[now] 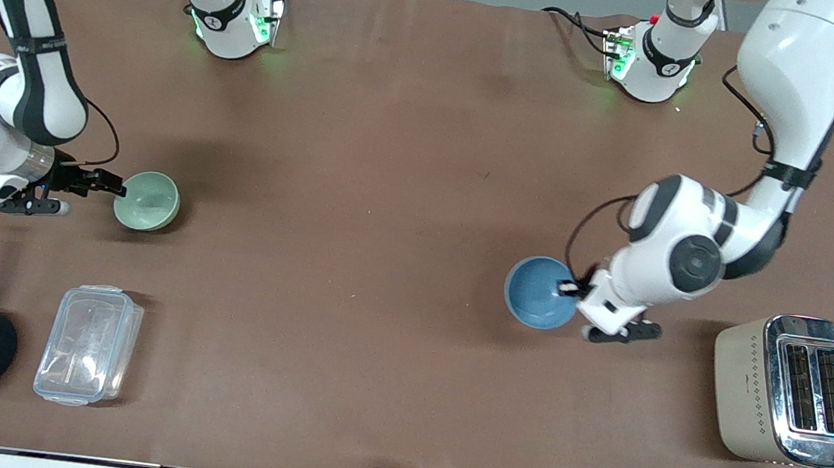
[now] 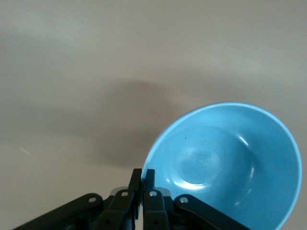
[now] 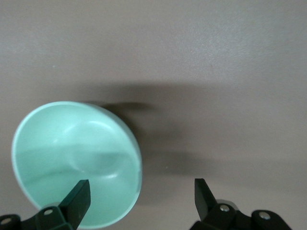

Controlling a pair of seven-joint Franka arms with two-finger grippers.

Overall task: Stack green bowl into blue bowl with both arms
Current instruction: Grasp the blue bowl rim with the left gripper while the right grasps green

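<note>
**Each arm at its own bowl**

Front view: at middle left of the frame the right gripper (image 1: 108,187) is sitting at the green bowl (image 1: 147,201) on the counter (image 1: 391,184). At lower right the left gripper (image 1: 572,288) is gripping the blue bowl (image 1: 541,292).

Left wrist view: jaws are pinching the blue bowl's (image 2: 230,167) rim.

Right wrist view: jaws are spreading wide, one finger (image 3: 76,199) inside the green bowl (image 3: 72,158).

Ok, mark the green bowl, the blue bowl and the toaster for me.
green bowl (image 1: 148,199), front view, inner floor.
blue bowl (image 1: 538,291), front view, inner floor.
toaster (image 1: 749,386), front view, beige side wall.
</note>
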